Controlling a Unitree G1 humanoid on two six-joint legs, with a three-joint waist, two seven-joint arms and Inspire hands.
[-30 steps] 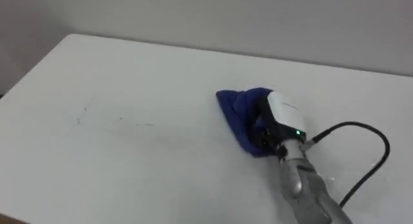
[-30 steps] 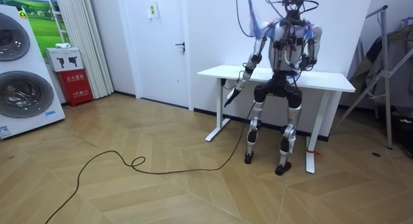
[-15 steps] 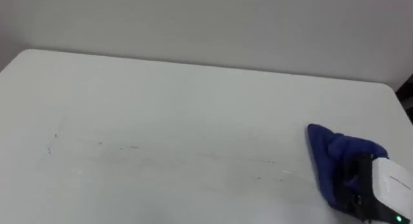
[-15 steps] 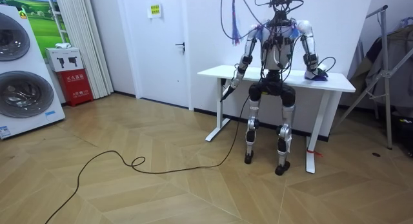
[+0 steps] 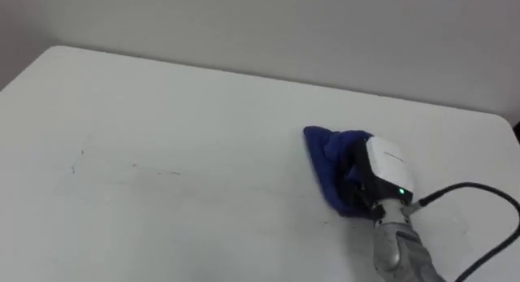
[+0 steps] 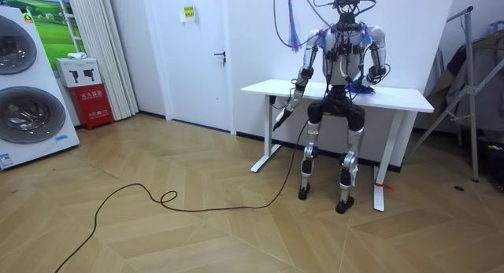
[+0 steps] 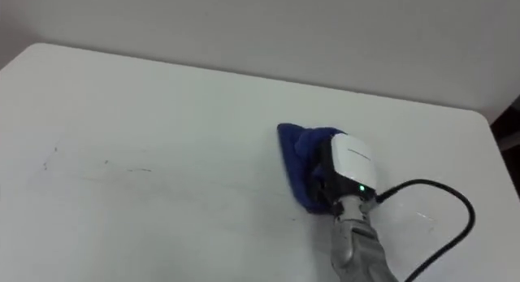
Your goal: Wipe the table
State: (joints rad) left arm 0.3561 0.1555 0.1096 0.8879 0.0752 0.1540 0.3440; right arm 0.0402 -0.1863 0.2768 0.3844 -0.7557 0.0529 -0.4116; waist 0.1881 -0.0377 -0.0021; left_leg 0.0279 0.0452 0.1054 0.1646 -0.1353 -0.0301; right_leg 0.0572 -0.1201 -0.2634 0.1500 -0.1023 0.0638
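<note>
Blue cloth (image 5: pixel 328 154) covers the front of the right hand (image 5: pixel 385 163)

We see the robot standing at the near long side of the white table (image 6: pixel 264 86), facing it with its back to us. Its right hand (image 6: pixel 370 79) is over the tabletop, toward the table's end at the room view's right, holding a blue cloth (image 6: pixel 362 86) against the tabletop. Its left hand (image 6: pixel 294 98) hangs just off the table's near edge, below the top, toward the other end. Beyond the table's left end we see a white door (image 6: pixel 201 53), then a red box (image 6: pixel 93 105) and a washing machine (image 6: pixel 24 108). Past its right end stands a metal rack (image 6: pixel 471 84).
</note>
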